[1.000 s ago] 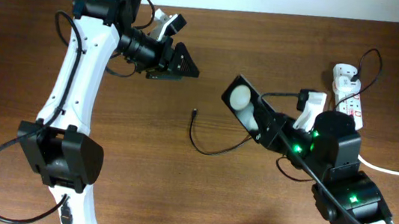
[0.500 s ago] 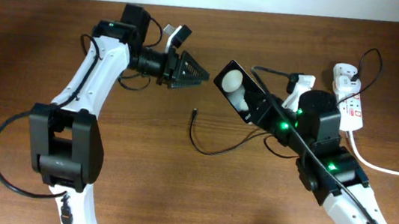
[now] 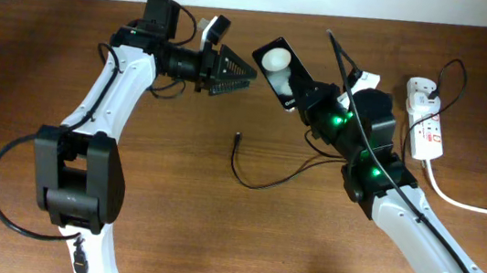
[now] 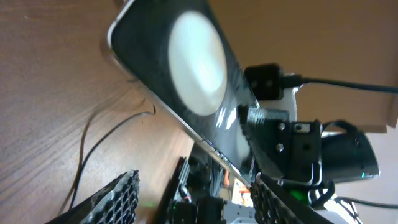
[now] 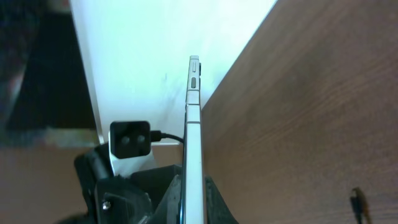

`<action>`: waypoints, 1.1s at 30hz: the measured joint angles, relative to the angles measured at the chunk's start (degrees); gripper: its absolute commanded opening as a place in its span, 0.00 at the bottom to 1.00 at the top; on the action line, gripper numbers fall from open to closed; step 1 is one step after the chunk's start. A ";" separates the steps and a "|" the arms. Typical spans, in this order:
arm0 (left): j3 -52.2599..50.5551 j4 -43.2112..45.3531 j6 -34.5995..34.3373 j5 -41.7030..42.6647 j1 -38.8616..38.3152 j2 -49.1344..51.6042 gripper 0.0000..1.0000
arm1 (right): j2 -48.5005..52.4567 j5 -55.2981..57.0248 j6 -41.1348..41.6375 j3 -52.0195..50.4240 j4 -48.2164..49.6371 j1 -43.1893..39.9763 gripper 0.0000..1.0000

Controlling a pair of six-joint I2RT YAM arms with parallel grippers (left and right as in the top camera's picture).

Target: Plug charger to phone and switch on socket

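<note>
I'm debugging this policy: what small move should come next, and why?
Probably ease the left gripper forward so its open jaws straddle the free end of the phone: the right gripper holds the phone raised toward it, not touching, and the charger plug tip lies on the table.

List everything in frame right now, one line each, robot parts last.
phone: 1, black with a white round blob, top centre, held in the right gripper
charger cable: 1, thin black, loose on the table centre, plug tip free
power strip: 1, white with red markings, right side of the table
adapter: 1, white, on the strip's far end
cord: 1, thick white, from the strip off the right edge
table: 1, brown wood
left gripper: 1, black, open, facing the phone
right gripper: 1, black, shut on the phone
</note>
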 measured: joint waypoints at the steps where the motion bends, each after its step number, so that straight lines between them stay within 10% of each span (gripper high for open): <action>1: 0.00 1.27 -1.68 -0.20 0.00 0.00 0.63 | 0.50 0.55 1.38 0.00 0.00 0.04 0.04; 20: -0.09 15.41 -26.34 -4.13 -0.13 0.00 0.58 | 1.70 17.79 14.75 0.00 3.61 10.51 0.04; 33: -0.13 16.20 -29.99 -5.49 -1.73 0.00 0.51 | 5.09 18.95 27.34 0.02 6.34 12.07 0.04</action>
